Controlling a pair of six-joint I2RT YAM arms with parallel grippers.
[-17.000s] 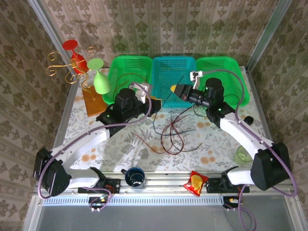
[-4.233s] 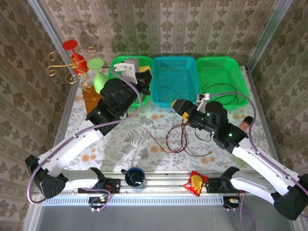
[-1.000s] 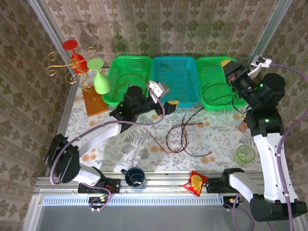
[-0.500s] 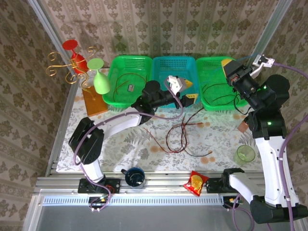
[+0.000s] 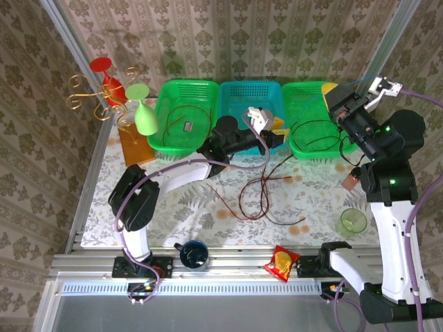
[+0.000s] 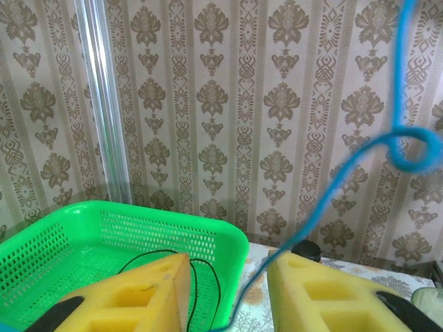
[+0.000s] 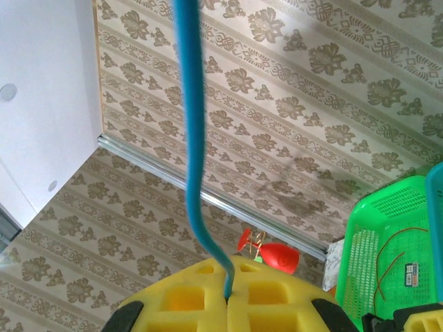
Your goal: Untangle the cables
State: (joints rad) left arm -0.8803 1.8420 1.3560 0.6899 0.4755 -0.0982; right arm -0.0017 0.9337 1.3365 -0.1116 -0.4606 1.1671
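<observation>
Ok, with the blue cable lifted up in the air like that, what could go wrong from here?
1. The right gripper is shut on the blue cable, which also runs through the gap of the open left gripper. If the left closes and the arms pull apart, the thin cable could strain or slip free.
2. The cable curls into a small loop just past the left gripper; pulling might tighten it into a knot.

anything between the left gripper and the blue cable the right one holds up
Nothing visible does. The blue cable runs down through the gap between the yellow fingers of the left gripper, which stand apart, and the right gripper is shut on the same cable.
</observation>
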